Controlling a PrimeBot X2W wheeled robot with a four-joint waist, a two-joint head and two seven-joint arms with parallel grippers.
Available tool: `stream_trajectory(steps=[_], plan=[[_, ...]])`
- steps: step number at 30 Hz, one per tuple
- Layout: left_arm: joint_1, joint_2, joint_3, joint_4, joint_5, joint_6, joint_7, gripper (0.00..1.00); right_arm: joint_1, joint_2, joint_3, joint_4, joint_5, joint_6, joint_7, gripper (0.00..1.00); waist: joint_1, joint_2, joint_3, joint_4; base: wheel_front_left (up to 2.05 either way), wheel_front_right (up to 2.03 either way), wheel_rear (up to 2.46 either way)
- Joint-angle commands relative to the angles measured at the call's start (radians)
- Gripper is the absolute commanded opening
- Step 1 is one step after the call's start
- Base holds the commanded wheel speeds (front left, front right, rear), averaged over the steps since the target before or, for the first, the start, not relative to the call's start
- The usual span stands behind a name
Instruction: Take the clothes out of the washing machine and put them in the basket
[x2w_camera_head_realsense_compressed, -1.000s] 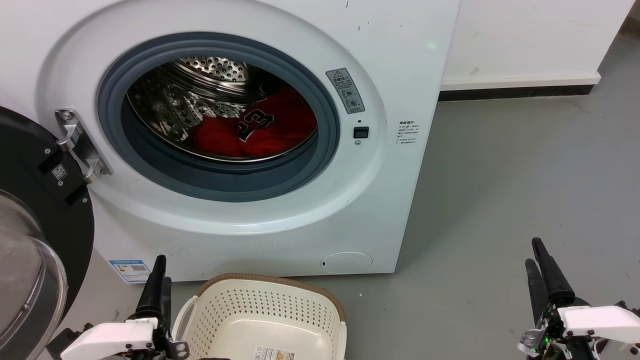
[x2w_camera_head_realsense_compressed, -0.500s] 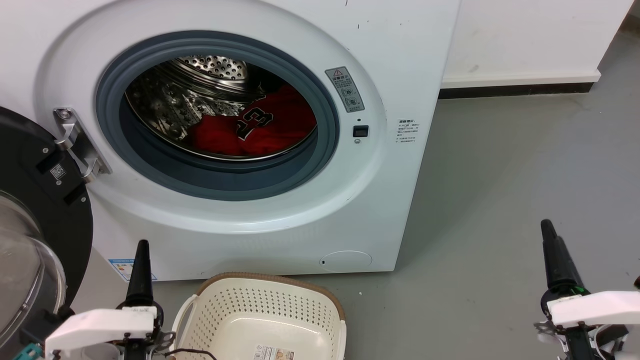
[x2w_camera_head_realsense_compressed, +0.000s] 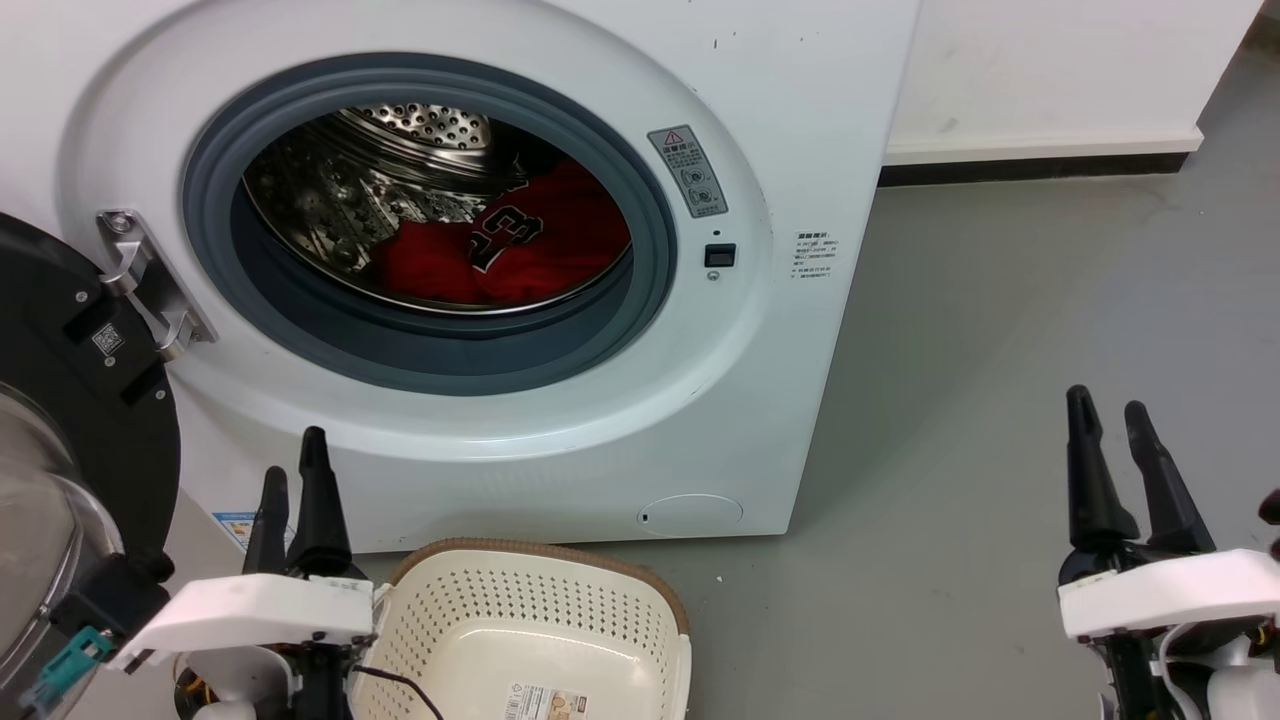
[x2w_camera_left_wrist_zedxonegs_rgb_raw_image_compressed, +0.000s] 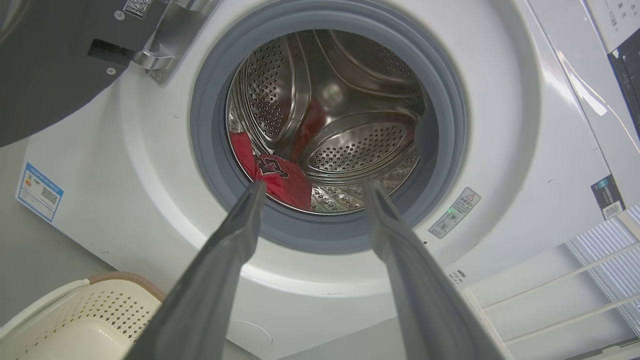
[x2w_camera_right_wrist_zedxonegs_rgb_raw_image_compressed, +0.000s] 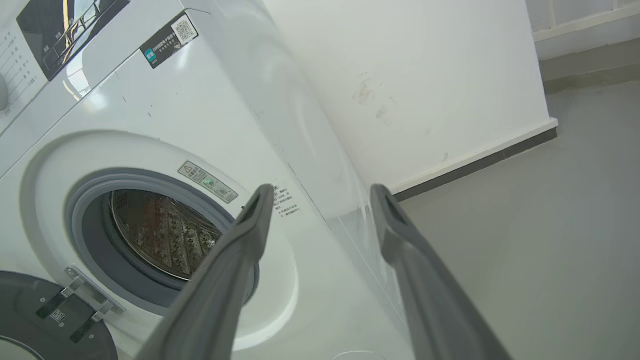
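Well beyond the left pincer (x2w_camera_left_wrist_zedxonegs_rgb_raw_image_compressed: 314, 186) lie the clothes (x2w_camera_left_wrist_zedxonegs_rgb_raw_image_compressed: 281, 176).

My head camera looked forward and down on the washing machine (x2w_camera_head_realsense_compressed: 740, 400) and basket (x2w_camera_head_realsense_compressed: 540, 556). My left wrist camera faced up into its round opening (x2w_camera_head_realsense_compressed: 450, 352) from near; my right wrist camera shared that opening, obliquely, from farther off.
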Motion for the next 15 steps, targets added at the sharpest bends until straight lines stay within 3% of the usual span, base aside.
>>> stream_trajectory(steps=[1, 10, 15], plan=[[0.005, 0.002, -0.008, -0.022, 0.029, 0.005, -0.010, 1.00, -0.009, -0.002, 0.008, -0.021, -0.049, 0.000, -0.011, 1.00, 0.0000, 0.0000, 0.000, 0.000, 0.00, 0.00, 0.00], [0.027, 0.002, -0.031, -0.042, 0.144, -0.043, -0.038, 1.00, 0.000, -0.002, 0.035, -0.041, -0.203, 0.000, -0.039, 1.00, 0.0000, 0.0000, 0.003, -0.001, 0.00, 0.00, 0.00], [0.028, 0.002, -0.049, -0.070, 0.253, -0.008, -0.052, 1.00, 0.003, -0.002, 0.045, -0.053, -0.285, 0.000, -0.053, 1.00, 0.0000, 0.0000, 0.005, 0.001, 0.00, 0.00, 0.00]])
